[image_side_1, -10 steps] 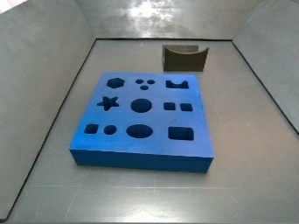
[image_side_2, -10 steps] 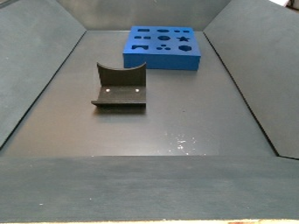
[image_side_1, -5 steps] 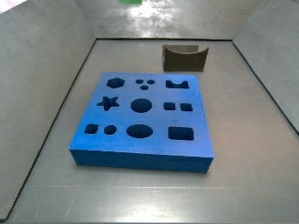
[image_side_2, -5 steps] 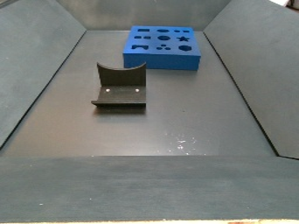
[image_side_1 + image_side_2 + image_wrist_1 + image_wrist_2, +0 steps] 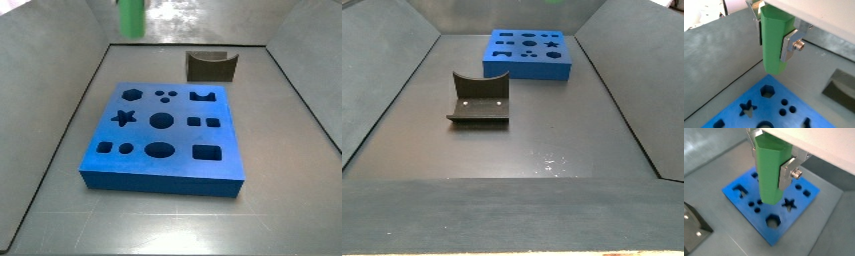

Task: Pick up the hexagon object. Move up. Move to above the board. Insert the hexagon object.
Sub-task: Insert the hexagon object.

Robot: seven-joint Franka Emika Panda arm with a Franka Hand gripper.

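Note:
The hexagon object [image 5: 773, 47] is a slim bright green peg, held upright between my gripper's [image 5: 774, 40] silver fingers [image 5: 790, 46]. In both wrist views it hangs well above the board [image 5: 777, 84], a thick blue foam block with dark cut-outs. The board's hexagon hole [image 5: 767, 91] and star hole [image 5: 747, 106] lie below the peg's lower end. The other wrist view shows the gripper [image 5: 771, 165], the peg [image 5: 769, 183] and the board [image 5: 794, 215]. In a side view only the peg's lower end [image 5: 131, 18] shows, high over the tray's back left, with the board [image 5: 160, 182] below. In the other side view the board [image 5: 529, 72] shows, the peg's green tip just shows at the top edge, and the gripper is out of view.
The dark fixture [image 5: 210, 66] stands on the grey tray floor just beyond the board's far end, and shows in the other side view [image 5: 478, 100] and in both wrist views [image 5: 841, 87] [image 5: 694, 228]. Sloped grey tray walls [image 5: 80, 90] rise around the floor.
The green peg has come down into a side view at its top left; a second ago it was out of frame. Board and fixture have not moved.

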